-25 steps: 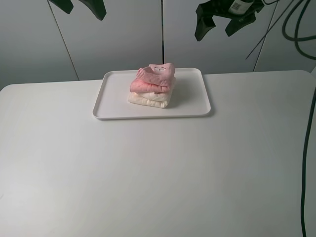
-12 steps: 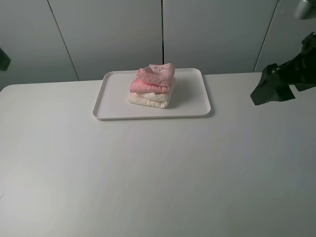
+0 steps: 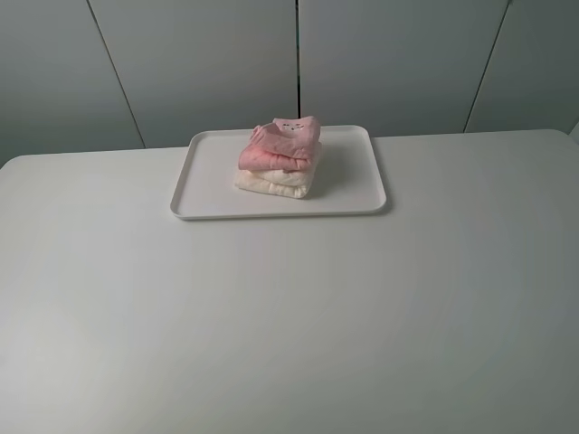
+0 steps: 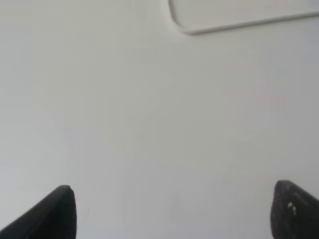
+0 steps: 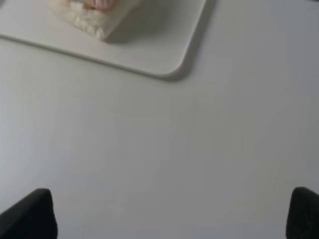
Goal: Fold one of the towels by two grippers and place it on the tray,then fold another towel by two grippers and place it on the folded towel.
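Note:
The white tray [image 3: 208, 172] lies at the back middle of the table. On it sits the cream folded towel [image 3: 271, 183], with the pink towel [image 3: 282, 145] folded on top of it. Neither gripper shows in the exterior high view. In the left wrist view my left gripper [image 4: 174, 214] is open and empty above bare table, with a corner of the tray [image 4: 224, 12] beyond it. My right gripper [image 5: 169, 214] is also open and empty above the table; the tray [image 5: 164, 45], the cream towel [image 5: 92, 17] and a sliver of the pink towel [image 5: 102, 3] lie ahead of it.
The white table [image 3: 289, 316] spreads around the tray. Grey cabinet panels [image 3: 380, 63] stand behind the table's far edge.
Both arms have withdrawn out of the exterior high view: the left off to the left, the right down past the right edge. The towel stack and tray have not moved.

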Controlling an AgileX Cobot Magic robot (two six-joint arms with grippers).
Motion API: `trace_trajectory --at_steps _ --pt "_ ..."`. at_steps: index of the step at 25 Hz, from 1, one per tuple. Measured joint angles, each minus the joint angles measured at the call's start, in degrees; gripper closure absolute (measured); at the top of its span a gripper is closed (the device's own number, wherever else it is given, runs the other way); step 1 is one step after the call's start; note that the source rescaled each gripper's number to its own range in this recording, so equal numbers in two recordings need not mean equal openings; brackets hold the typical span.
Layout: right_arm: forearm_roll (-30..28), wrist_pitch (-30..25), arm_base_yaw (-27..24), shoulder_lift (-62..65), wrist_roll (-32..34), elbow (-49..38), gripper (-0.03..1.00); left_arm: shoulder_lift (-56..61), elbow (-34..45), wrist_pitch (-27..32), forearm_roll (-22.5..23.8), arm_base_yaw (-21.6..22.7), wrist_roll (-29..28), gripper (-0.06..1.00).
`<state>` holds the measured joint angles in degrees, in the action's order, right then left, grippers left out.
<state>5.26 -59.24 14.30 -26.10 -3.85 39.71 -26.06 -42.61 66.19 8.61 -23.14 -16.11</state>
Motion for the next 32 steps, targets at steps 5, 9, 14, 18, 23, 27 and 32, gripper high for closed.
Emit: trace_trajectory --at_steps 5,9,14,18,23,27,32 --pt "0.0 -4.5 0.0 9.8 0.3 -1.1 -0.03 11.6 2.5 0.7 -1.2 0.0 1.7 -0.06" --pt "0.0 -5.1 0.0 17.4 0.1 -4.7 -0.03 19.1 5.6 0.8 -3.9 0.0 5.8 -0.06" --pt "2.9 -5.5 0.0 25.3 -4.1 -9.6 -0.03 25.6 10.5 0.8 -7.8 0.0 10.7 -0.06" --pt "6.6 -4.5 0.0 26.0 -8.0 -10.3 -0.03 25.8 12.0 -1.8 -8.6 0.0 11.5 -0.06" --pt "7.5 -4.4 0.0 26.1 -8.9 -10.3 -0.03 26.1 13.3 -3.8 -9.9 0.0 13.8 -0.06" --pt "7.4 -4.4 0.0 26.1 -9.0 -10.3 -0.03 26.1 13.3 -3.8 -10.5 0.0 16.1 -0.06" --pt "7.2 -4.2 -1.3 26.1 -8.1 -10.3 -0.03 26.1 13.3 -3.8 -10.1 2.2 16.1 -0.06"
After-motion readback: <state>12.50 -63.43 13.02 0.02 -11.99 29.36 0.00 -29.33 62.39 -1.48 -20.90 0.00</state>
